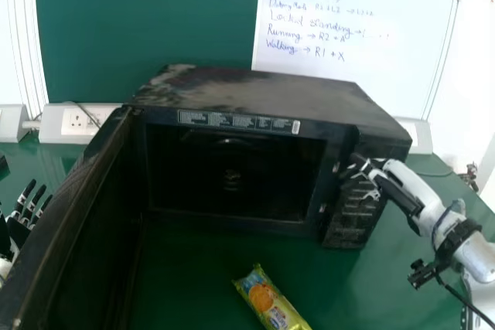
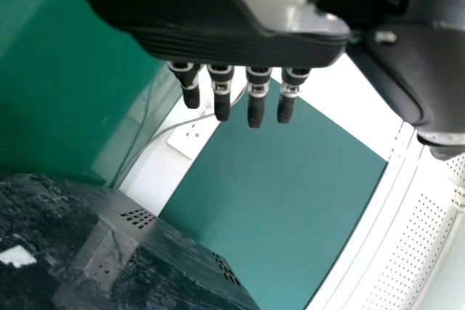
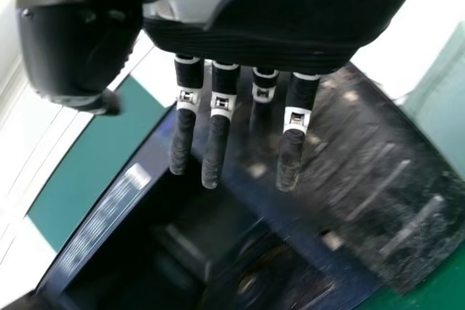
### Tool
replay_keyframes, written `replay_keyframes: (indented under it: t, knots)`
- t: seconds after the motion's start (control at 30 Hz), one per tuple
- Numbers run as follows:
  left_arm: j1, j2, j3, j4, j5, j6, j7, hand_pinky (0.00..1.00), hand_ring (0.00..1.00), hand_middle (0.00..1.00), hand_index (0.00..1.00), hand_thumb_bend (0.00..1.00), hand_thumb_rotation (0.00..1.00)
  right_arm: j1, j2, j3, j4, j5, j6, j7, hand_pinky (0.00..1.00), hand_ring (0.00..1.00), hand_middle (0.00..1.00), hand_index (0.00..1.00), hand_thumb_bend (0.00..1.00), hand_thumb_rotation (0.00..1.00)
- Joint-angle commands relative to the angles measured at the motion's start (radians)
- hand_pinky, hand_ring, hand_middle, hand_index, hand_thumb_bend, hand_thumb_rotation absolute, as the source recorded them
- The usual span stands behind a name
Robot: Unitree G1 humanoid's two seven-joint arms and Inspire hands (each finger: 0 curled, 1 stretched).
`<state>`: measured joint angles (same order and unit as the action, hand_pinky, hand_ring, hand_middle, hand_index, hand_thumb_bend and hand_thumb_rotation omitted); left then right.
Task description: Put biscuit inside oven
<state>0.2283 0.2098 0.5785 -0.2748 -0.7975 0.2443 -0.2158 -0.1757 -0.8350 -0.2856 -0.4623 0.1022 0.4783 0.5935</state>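
The biscuit packet [image 1: 271, 301], yellow-green with an orange biscuit printed on it, lies on the green table in front of the oven. The black oven [image 1: 263, 94] stands with its door [image 1: 73, 229] swung wide to the left. My right hand [image 1: 377, 178] is at the oven's control panel, right of the opening, its fingers extended; in the right wrist view the same hand [image 3: 218, 132] hangs before panel and cavity, holding nothing. Beyond the door, at the far left, is my left hand [image 1: 28, 208], fingers straight; the left wrist view shows the hand [image 2: 232, 92] empty.
Behind the oven stand a green board [image 1: 147, 13] and a white sheet [image 1: 348, 44] with handwriting. A socket strip [image 1: 77, 123] runs along the table's back, with a thin cable. The green table [image 1: 410, 268] extends to the oven's right, below my right arm.
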Motion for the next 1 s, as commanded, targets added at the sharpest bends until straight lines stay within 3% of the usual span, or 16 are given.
replay_keyframes:
  t: [0.0, 0.23, 0.4, 0.5, 0.73, 0.97]
  knots:
    - [0.000, -0.004, -0.004, -0.014, 0.005, -0.011, -0.002, 0.88, 0.94, 0.96, 1.00, 0.87, 0.41, 0.007, -0.028, 0.006, -0.030, -0.005, 0.003, 0.016, 0.44, 0.53, 0.60, 0.65, 0.85, 0.22]
    - [-0.001, -0.005, -0.005, -0.015, 0.007, -0.011, -0.003, 0.88, 0.94, 0.97, 1.00, 0.88, 0.42, 0.030, -0.066, 0.016, -0.158, -0.034, 0.039, 0.032, 0.45, 0.55, 0.63, 0.69, 0.83, 0.21]
    - [-0.003, -0.006, -0.003, -0.017, -0.001, -0.005, 0.001, 0.88, 0.94, 0.96, 0.99, 0.89, 0.40, 0.051, -0.115, 0.051, -0.247, -0.124, 0.048, 0.032, 0.52, 0.62, 0.69, 0.72, 0.87, 0.33]
    - [-0.001, -0.006, -0.005, -0.021, 0.005, -0.008, 0.001, 0.88, 0.94, 0.96, 1.00, 0.89, 0.41, 0.049, -0.125, 0.063, -0.276, -0.139, 0.061, 0.042, 0.54, 0.64, 0.71, 0.74, 0.87, 0.36]
    - [0.000, 0.000, -0.005, -0.026, 0.011, -0.002, 0.010, 0.87, 0.93, 0.96, 0.99, 0.90, 0.42, 0.023, -0.173, 0.125, -0.377, -0.176, 0.174, 0.073, 0.59, 0.71, 0.76, 0.79, 0.91, 0.36]
    - [0.001, 0.002, -0.003, -0.026, 0.013, -0.003, 0.010, 0.87, 0.93, 0.95, 0.99, 0.90, 0.42, 0.032, -0.201, 0.159, -0.418, -0.231, 0.145, 0.085, 0.64, 0.74, 0.78, 0.80, 0.94, 0.37]
